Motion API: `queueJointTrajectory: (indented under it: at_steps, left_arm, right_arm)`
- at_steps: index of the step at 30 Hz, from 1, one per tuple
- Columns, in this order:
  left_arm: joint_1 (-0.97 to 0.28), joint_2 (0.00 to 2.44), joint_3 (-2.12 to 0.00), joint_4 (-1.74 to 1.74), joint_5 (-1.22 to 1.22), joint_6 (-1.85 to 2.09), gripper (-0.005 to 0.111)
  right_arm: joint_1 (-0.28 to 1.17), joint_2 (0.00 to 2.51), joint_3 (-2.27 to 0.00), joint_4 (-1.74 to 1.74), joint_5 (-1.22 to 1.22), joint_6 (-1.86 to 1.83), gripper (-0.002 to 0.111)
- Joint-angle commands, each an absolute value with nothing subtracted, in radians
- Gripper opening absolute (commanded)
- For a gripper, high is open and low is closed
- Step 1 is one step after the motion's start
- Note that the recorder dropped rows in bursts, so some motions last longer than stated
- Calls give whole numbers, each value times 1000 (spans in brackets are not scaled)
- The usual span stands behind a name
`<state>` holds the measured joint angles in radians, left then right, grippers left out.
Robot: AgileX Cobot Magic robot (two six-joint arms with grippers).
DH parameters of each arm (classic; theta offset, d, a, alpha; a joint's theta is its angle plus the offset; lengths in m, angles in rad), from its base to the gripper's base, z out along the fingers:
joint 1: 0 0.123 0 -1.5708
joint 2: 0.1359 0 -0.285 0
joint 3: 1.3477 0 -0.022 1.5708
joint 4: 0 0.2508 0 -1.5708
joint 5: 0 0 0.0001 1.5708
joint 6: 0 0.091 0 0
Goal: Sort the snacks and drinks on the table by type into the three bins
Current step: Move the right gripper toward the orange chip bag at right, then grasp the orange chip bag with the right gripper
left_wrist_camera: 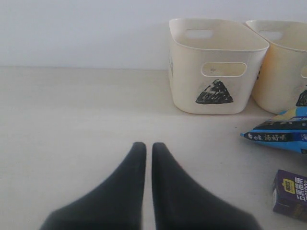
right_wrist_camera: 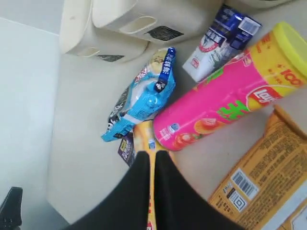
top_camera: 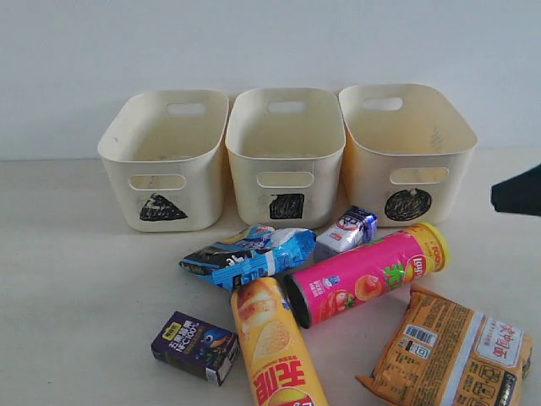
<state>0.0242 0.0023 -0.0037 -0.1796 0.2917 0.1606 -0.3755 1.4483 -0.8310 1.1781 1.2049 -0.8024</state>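
Note:
Three cream bins stand in a row at the back: triangle, square and circle. On the table in front lie a blue-black bag, a white and blue carton, a pink chip cylinder, a yellow chip cylinder, a dark purple carton and an orange bag. My right gripper is shut and empty, hovering off to the right of the circle bin. My left gripper is shut and empty over bare table, off to the side of the triangle bin.
A dark part of the right arm pokes in at the right edge, beside the circle bin. The bins look empty inside. A pale wall runs behind them. In the left wrist view the blue-black bag and purple carton lie off to one side.

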Motion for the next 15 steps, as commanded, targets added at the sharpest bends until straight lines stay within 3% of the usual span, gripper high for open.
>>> queueJointTrajectory:
  at_steps: [1, 8, 15]
  left_arm:
    - [19, 0, 0, -176, 284, 166, 4]
    - [19, 0, 0, -176, 284, 166, 4]
    - [19, 0, 0, -176, 284, 166, 4]
  right_arm:
    - [-388, 1448, -703, 1122, 1159, -799, 10]
    - [-389, 1448, -499, 1022, 943, -753, 71]
    - [-389, 1460, -431, 985, 762, -695, 73]
